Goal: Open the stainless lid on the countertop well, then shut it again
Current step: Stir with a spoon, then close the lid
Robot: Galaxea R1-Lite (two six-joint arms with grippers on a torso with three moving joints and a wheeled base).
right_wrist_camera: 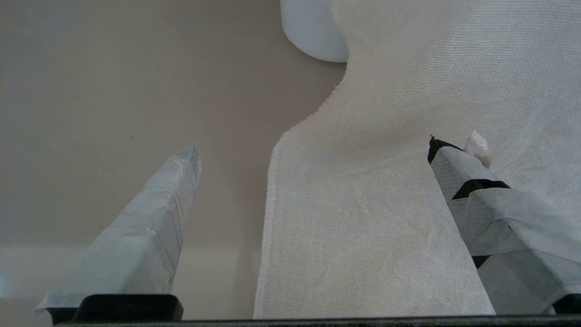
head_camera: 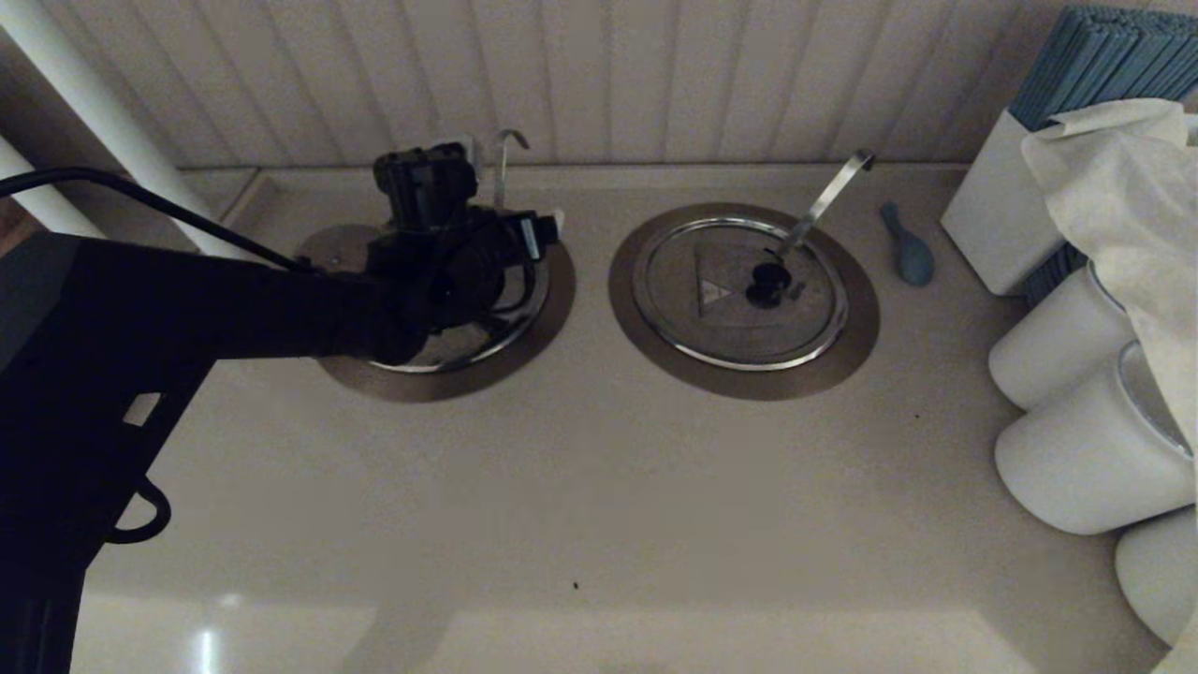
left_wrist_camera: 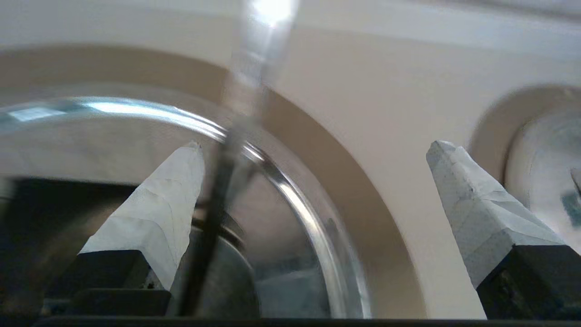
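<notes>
The left hand point(head_camera: 487, 201) hangs over the left part of the beige bench point(head_camera: 580, 487), its pale padded fingers point(left_wrist_camera: 154, 213) spread wide and holding nothing. Directly under it lies the stainless lid point(head_camera: 468, 351), open on the countertop well point(head_camera: 552, 309), only its shiny rim and the bronze-grey flange showing around the arm. The thin hook-ended ladle handle point(head_camera: 505, 159) rises just behind the hand, toward the ribbed cream wall panel point(head_camera: 655, 75). Well to the hand's right sits the twin lid point(head_camera: 721, 309) with its black knob and broad strap handle, flat in its own flange. Farther right lie a small blue spoon point(head_camera: 906, 245), a white box point(head_camera: 992, 220) and white cylindrical containers point(head_camera: 1086, 449) draped with a cream cloth point(head_camera: 1114, 178). The right hand point(right_wrist_camera: 313, 150) hovers open over that cloth and bare bench.
</notes>
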